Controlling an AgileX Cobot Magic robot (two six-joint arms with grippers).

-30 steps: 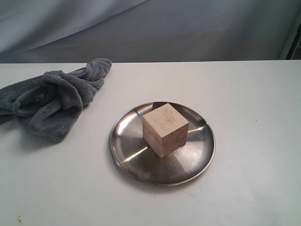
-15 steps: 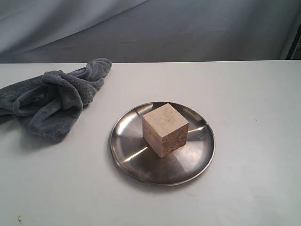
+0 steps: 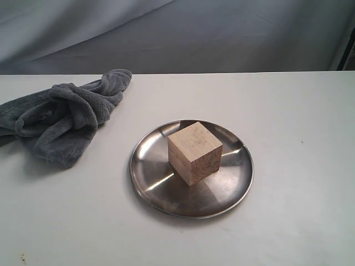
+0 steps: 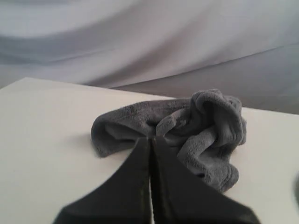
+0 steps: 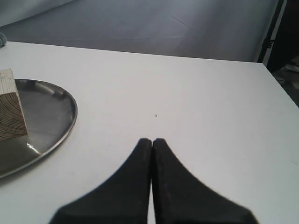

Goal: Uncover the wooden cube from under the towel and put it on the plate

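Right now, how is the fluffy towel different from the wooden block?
The towel is dark grey and crumpled; the wooden cube is light tan with flat faces. The towel lies on the table; the cube sits on the plate. The towel spreads wider than the cube. Both lie uncovered, in plain sight.

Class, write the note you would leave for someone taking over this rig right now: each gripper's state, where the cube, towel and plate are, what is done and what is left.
Left gripper: shut, holding nothing, low over the table and facing the towel.
Right gripper: shut, holding nothing, beside the plate.
Neither arm shows in the exterior view.
Towel: bunched in a heap at the table's left side, apart from the plate.
Wooden cube: uncovered, resting flat on the plate near its middle.
Done: cube uncovered and placed on the plate.
Left: nothing that I can see; the task looks complete.
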